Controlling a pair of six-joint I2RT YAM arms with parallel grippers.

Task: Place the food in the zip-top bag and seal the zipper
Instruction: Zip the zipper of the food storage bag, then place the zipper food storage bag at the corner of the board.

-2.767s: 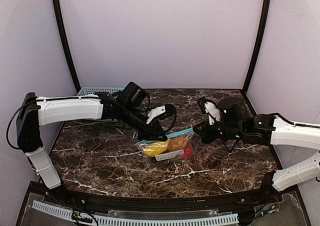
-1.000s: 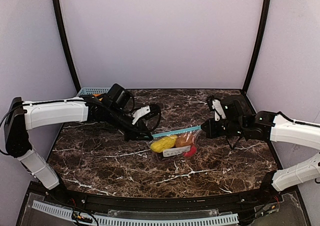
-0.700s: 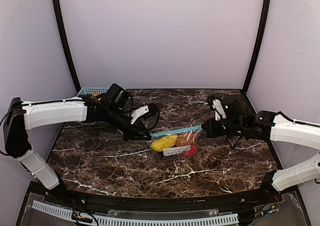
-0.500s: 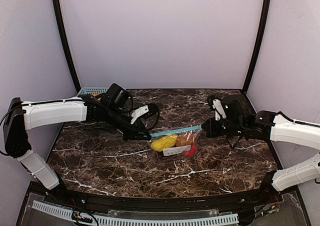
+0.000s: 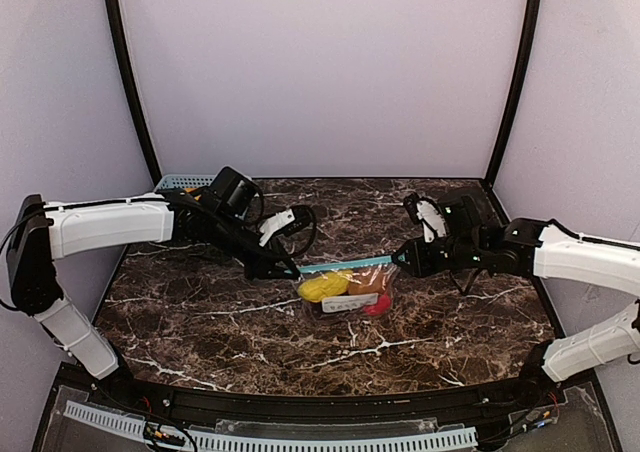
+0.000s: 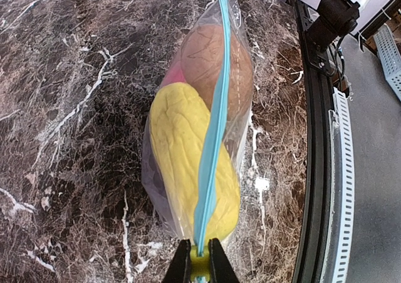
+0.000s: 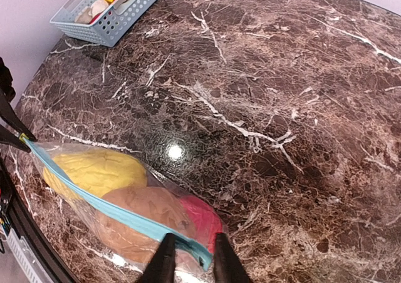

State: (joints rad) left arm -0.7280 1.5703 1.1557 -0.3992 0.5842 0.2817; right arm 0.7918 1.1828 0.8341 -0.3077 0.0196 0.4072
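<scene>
On the dark marble desk [image 5: 200, 312], centre, the limp, slippery zip-top bag [image 5: 352, 298] of light food [image 5: 322, 286] seems best held by its stiffer zipper [image 5: 345, 265]: left tool [image 6: 200, 262] pinches its left end, right tool [image 7: 193, 258] stands slightly parted around its right.

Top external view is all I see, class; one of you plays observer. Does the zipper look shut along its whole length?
Observer: In the left wrist view the zipper runs as one unbroken teal line, no gap that I can see.
Operator: Is the left tool gripping it?
Observer: Yes, the left tool is pinched shut on its near end.
Operator: And the right tool?
Observer: In the right wrist view its jaws stand apart, straddling the other end.
</scene>
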